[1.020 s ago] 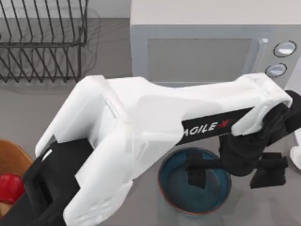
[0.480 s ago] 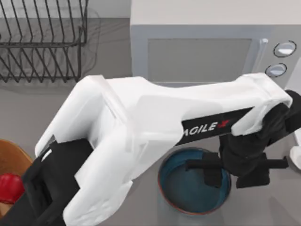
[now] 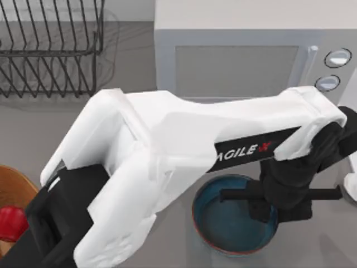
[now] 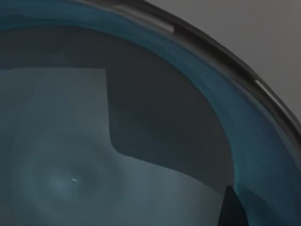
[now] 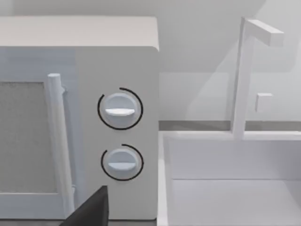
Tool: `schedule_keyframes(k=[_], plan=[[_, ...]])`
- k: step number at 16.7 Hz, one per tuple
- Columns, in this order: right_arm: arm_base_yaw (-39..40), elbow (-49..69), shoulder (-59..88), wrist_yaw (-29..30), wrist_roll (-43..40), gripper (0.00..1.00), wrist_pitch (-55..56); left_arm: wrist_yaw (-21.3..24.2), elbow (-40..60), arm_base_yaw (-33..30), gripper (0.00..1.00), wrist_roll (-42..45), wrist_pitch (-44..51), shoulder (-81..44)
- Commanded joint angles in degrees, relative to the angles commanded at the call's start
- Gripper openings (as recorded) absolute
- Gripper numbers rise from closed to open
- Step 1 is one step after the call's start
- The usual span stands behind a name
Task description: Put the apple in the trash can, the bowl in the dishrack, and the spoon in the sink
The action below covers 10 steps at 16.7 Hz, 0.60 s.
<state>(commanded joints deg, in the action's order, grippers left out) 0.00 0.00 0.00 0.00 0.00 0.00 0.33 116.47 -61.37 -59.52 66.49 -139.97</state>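
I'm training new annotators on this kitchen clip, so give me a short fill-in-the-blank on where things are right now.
1. The left gripper is at the rim of the ____.
2. The apple sits inside the ____ can.
3. The dishrack holds ____ dishes.
4. The microwave front carries ____ round knobs.

Missing words: bowl; trash; no; two

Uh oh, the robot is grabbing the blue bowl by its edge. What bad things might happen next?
The left gripper seems to pinch only the thin rim of the bowl, so the bowl might tip or slip when lifted. The dishrack sits far off at the table's back left, a long carry on a small grip. The microwave stands close behind, so the arm could bump it while swinging over.
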Motion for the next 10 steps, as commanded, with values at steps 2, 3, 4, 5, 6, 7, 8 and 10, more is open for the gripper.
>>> schedule_keyframes(k=[2, 3, 4, 5, 6, 7, 8, 10], plan=[[0.0, 0.0, 0.0, 0.0, 0.0, 1.00, 0.0, 0.0, 0.0, 0.0, 0.00, 0.0, 0.0, 0.0], [0.0, 0.0, 0.0, 0.0, 0.0, 1.00, 0.0, 0.0, 0.0, 0.0, 0.00, 0.0, 0.0, 0.0], [0.0, 0.0, 0.0, 0.0, 0.0, 1.00, 0.0, 0.0, -0.1, 0.1, 0.00, 0.1, 0.0, 0.2], [0.0, 0.0, 0.0, 0.0, 0.0, 1.00, 0.0, 0.0, 0.0, 0.1, 0.00, 0.0, 0.2, 0.2], [0.0, 0.0, 0.0, 0.0, 0.0, 1.00, 0.0, 0.0, 0.8, 0.1, 0.00, -0.1, 0.9, 0.1], [0.0, 0.0, 0.0, 0.0, 0.0, 1.00, 0.0, 0.0, 2.2, 0.1, 0.00, -0.2, 2.1, -0.1], [0.0, 0.0, 0.0, 0.0, 0.0, 1.00, 0.0, 0.0, 4.1, 0.2, 0.00, -0.4, 3.9, -0.2], [0.0, 0.0, 0.0, 0.0, 0.0, 1.00, 0.0, -0.1, 9.7, 0.2, 0.00, -0.6, 8.9, -0.5]])
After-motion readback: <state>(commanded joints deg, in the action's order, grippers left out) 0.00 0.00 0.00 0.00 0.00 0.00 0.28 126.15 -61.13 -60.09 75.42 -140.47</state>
